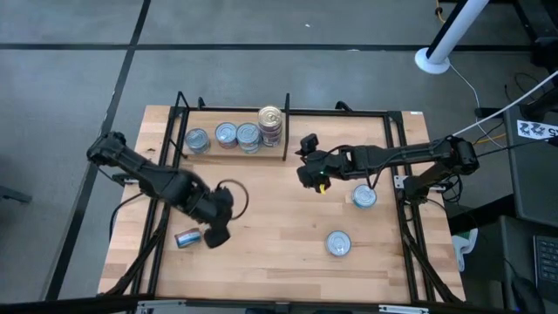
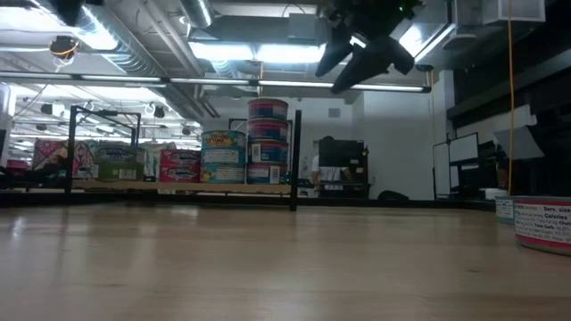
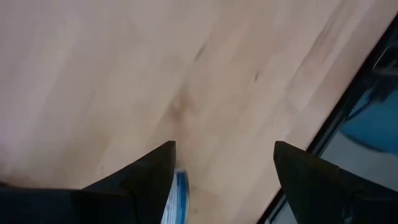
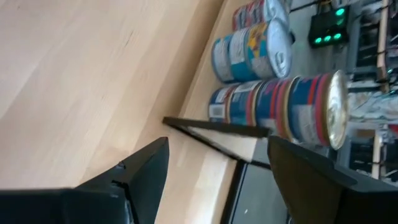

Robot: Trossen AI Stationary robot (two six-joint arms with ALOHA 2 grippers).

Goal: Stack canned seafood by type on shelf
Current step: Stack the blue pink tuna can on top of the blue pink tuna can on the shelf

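Stacked tins [image 1: 235,133]: a row stands at the back of the shelf, just left of the short divider [image 1: 286,131]. From the high view there are silver-blue tops at three spots plus one taller stack [image 1: 271,122] with a pale gold top, right against the divider. The low view shows that stack as four tins high, with lower stacks beside it.
Loose tins: three lie out on the open surface. One lies on its side [image 1: 187,237] near the front left; two stand upright on the right, one [image 1: 364,197] close to the right arm and one [image 1: 338,243] nearer the front.
Shelf [image 1: 279,270]: wooden board with a black frame; most of it is bare, and all sorted tins sit in the back-left compartment.
Left gripper [image 1: 214,235]: raised over the surface, just beside the tipped tin. Its fingers are spread, and its wrist view shows a blue tin edge by one finger; nothing is pinched yet.
Right gripper [image 1: 307,174]: raised, well above the board in the low view, just right of the divider, between the stacks and the nearer upright tin. Fingers spread and empty, facing the stacks.
Progress: more than half done, I judge; the bulk is stacked and three tins remain.
Sorting: whether each stack holds one type is hard to confirm, as the labels are too small to read.
Left to do: pick up the tipped tin, then the two right-hand ones, and set each on its matching stack.
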